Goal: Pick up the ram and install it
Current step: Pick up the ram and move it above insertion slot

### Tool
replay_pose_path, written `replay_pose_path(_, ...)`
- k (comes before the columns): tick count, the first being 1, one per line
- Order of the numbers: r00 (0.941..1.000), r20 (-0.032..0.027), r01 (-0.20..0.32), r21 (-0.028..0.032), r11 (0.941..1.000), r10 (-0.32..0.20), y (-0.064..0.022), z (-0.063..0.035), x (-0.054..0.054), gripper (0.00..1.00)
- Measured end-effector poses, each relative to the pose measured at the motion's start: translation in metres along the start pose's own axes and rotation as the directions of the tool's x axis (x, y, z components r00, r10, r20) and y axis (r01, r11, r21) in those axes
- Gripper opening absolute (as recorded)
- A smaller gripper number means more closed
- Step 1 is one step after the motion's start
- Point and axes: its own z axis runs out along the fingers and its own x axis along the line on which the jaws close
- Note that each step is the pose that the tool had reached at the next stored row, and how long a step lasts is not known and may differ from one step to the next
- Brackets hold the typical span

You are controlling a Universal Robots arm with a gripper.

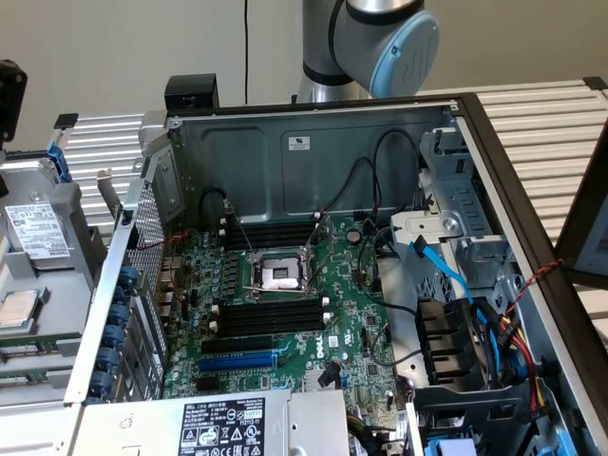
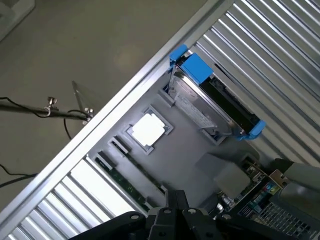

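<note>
The ram (image 2: 126, 182) is a thin green stick standing on edge in a slot of the grey tray (image 2: 192, 150), beside a second green stick. My gripper (image 2: 178, 200) hangs above the tray near one end of those sticks, its dark fingers shut together with nothing between them. In the exterior view the tray (image 1: 59, 285) stands to the left of the open computer case. On the motherboard, the black memory slots (image 1: 271, 313) lie in front of the processor socket (image 1: 282, 275), and more slots (image 1: 271, 233) lie behind it.
The tray also holds a hard drive (image 2: 200, 107) with blue brackets and a square processor chip (image 2: 148, 130). The case walls (image 1: 313, 142), bundled cables (image 1: 475, 323), a blue expansion slot (image 1: 237, 361) and the power supply (image 1: 228, 423) surround the board. The arm's base (image 1: 380, 43) rises behind the case.
</note>
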Motion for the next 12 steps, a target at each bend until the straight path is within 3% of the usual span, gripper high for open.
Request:
replay_pose_path(6,0.9939,-0.0068,0.110,-0.0020,0.9939,-0.110,-0.0002,0.0037,0.0000,0.10)
replay_pose_path(12,0.9761,-0.0135,0.217,-0.0051,0.9762,-0.217,-0.0004,0.0077,0.0001,0.10)
